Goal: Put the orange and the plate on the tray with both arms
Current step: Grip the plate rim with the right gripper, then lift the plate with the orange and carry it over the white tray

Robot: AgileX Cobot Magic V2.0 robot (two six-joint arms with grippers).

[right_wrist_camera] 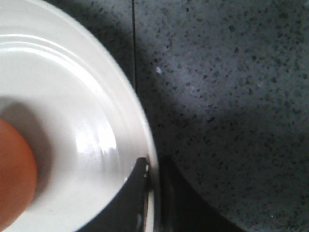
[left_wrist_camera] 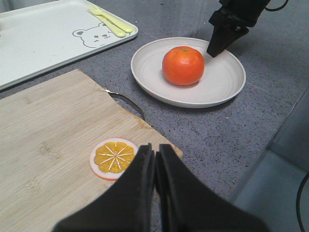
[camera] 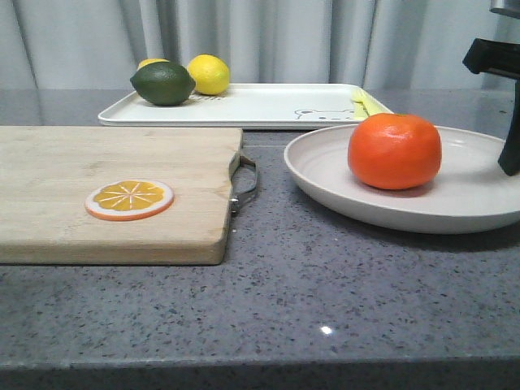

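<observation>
The red-orange orange (camera: 395,151) sits in the off-white plate (camera: 471,195) on the grey counter, right of the wooden board and in front of the white bear-face tray (camera: 260,106). My right gripper (right_wrist_camera: 153,174) is closing on the plate's right rim, with one finger (right_wrist_camera: 137,193) inside the plate and the other under the rim outside. It also shows in the front view (camera: 510,162) and the left wrist view (left_wrist_camera: 215,48). My left gripper (left_wrist_camera: 155,151) is shut and empty in front of the board's near edge. It is out of the front view.
A wooden cutting board (camera: 81,187) with a metal handle (camera: 248,183) lies at the left and carries the flat orange slice (camera: 129,200). A green lime (camera: 163,83) and a yellow lemon (camera: 209,74) sit on the tray's far left. A yellow fork (left_wrist_camera: 111,19) lies at its right end.
</observation>
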